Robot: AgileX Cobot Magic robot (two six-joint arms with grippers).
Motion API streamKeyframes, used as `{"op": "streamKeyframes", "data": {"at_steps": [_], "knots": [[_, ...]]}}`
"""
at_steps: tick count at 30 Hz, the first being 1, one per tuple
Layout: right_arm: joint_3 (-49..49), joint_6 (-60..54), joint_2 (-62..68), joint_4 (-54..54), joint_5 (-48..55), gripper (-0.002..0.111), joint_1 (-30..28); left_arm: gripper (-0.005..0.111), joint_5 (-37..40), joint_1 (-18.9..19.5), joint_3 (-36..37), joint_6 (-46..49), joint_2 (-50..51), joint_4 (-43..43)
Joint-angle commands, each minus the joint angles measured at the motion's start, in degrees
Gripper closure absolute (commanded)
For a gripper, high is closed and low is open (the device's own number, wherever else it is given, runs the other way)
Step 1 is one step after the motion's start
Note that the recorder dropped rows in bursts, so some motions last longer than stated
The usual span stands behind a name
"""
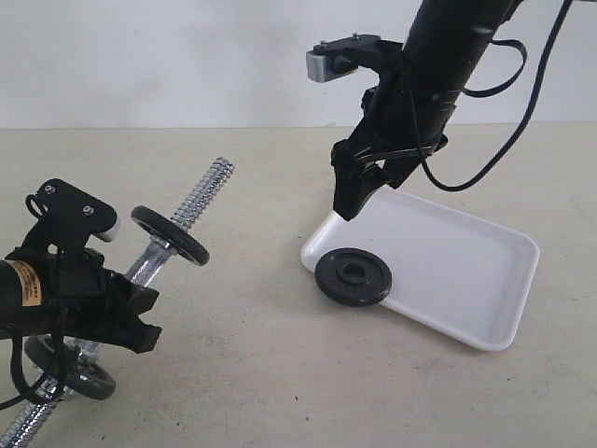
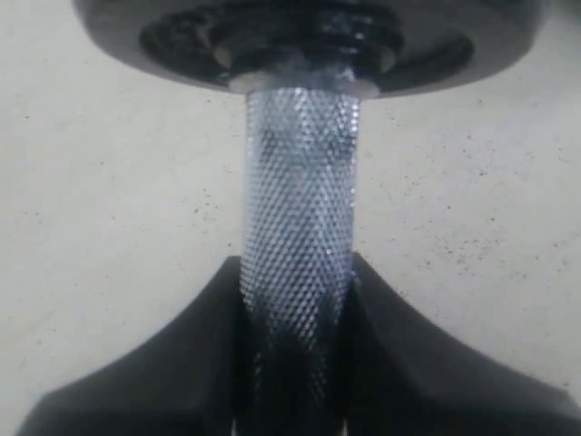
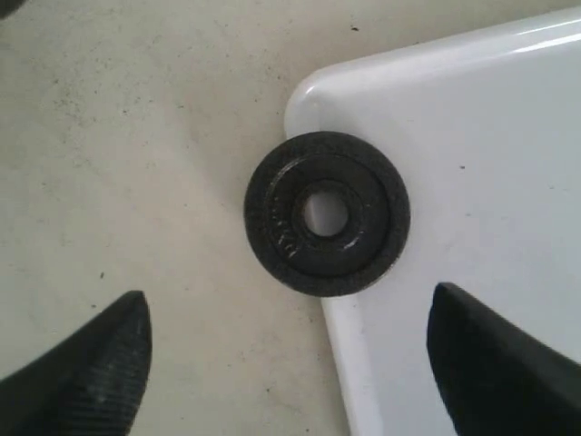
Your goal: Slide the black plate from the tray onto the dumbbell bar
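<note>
1. Nearest us, by the near left corner of the bench (image 1: 280, 392), the left gripper (image 1: 131, 317) is clamped on the dumbbell bar (image 1: 149, 263). Its fingers (image 2: 427, 363) are pressed to either side of the knurled middle.
2. The bar is tilted: one end runs down towards the front edge, and the far threaded end (image 1: 213, 182) is raised and points towards the back of the bench.
3. Two small black discs ride on it. The lower disc (image 1: 70, 373) sits low by the bench, and the upper disc (image 1: 170, 235) is just beyond the grip.
4. Further in, right of the middle, there's the black plate (image 1: 353, 277)! It straddles the rim at the near left corner of the white tray (image 1: 466, 271), part on the tray and part out over the bench.
5. Above that corner hangs the right gripper (image 1: 350, 205), jaws spread wide. Its fingertips (image 3: 91, 372) are clear of the plate, and nothing sits between them.
</note>
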Motion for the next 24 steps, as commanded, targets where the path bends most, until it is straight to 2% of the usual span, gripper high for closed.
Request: {"op": "streamKeyframes", "data": {"at_steps": [1, 4, 12, 15, 19, 22, 24], "knots": [[-0.15, -2.07, -0.85, 5.72, 1.43, 0.035, -0.02, 0.103, -11.94, -0.03, -1.75, 0.43, -2.92, -0.36], [-0.15, -3.96, -0.85, 8.97, 1.43, 0.035, -0.02, 0.103, -12.65, -0.03, -1.75, 0.43, -2.92, -0.36], [-0.15, -5.2, -0.85, 9.22, 1.43, 0.035, -0.02, 0.103, -13.28, -0.03, -1.75, 0.43, -2.92, -0.36], [-0.15, -5.2, -0.85, 9.22, -4.09, 0.035, -0.02, 0.103, -13.06, -0.03, -1.75, 0.43, -2.92, -0.36], [-0.15, -5.32, -0.85, 9.22, -6.31, 0.036, -0.02, 0.103, -12.77, -0.03, -1.75, 0.43, -2.92, -0.22], [0.27, -5.32, -0.85, 9.22, -6.45, 0.045, -0.02, 0.103, -12.68, -0.03, -1.75, 0.43, -2.92, 1.85], [1.51, -5.44, -0.85, 9.51, -6.82, 0.056, -0.02, 0.103, -12.42, -0.03, -1.75, 0.43, -2.92, 2.9]]}}
